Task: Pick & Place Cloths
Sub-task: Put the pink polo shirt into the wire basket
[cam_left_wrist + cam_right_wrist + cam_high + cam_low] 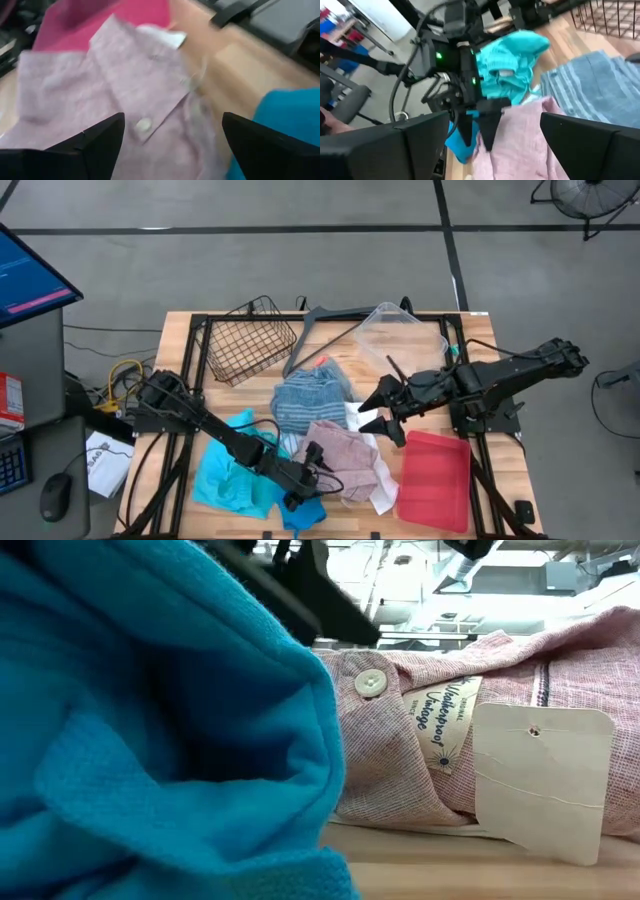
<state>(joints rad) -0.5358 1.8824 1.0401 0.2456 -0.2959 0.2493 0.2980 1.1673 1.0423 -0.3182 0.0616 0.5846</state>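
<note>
The tabletop (185, 330) carries a loose heap of cloths: a turquoise cloth (228, 478) lying under and beside the left tool (312, 452), a blue-white striped cloth (308, 402) ahead of it toward the far edge, and a pink shirt (340, 460) directly in front of its fingers. The red tray (434, 480) sits just beyond the shirt, below the right tool (378, 408), which hangs spread wide over the white cloth (358, 417) between shirt and striped cloth. The left tool is also spread wide, fingers either side of the shirt's collar and button (143, 124), not yet touching as far as I can tell. The shirt looks light, limp and thin; it should bunch and drape rather than hold shape. The doubled collar is probably the firmest place to pinch, avoiding the stiff paper tag (540, 780) that could slip
</note>
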